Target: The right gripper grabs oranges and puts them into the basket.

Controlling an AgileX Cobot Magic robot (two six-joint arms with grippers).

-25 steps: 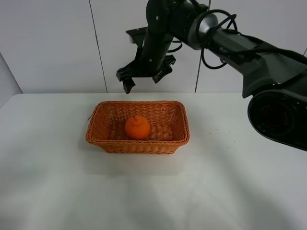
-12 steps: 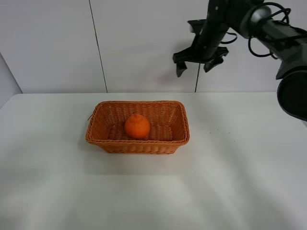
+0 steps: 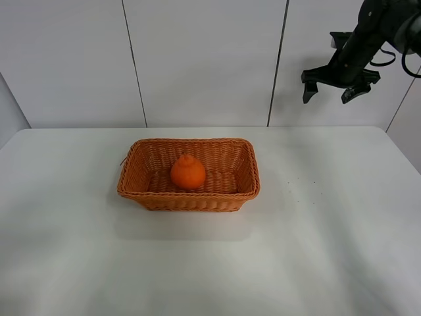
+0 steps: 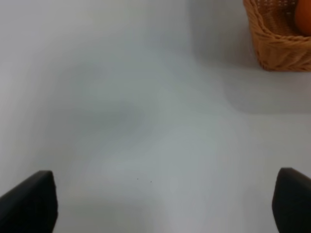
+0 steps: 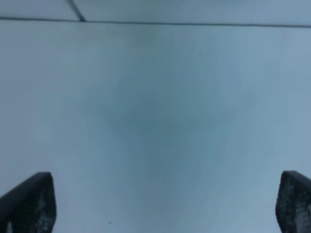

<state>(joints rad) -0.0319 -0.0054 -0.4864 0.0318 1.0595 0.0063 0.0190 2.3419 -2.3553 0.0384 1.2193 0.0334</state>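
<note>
the orange sits in the basket on the surface; the right tool hangs high, far off, spread wide, empty; the left tool is spread wide too

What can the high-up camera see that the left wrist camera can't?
Only the high camera shows the whole basket and the right hand, open and empty, up near the wall. Only the left wrist camera shows the left hand, open wide above the table. Both show the orange in the basket, and the white table, though the wrist camera catches just a corner of the basket and a sliver of the orange.
</note>
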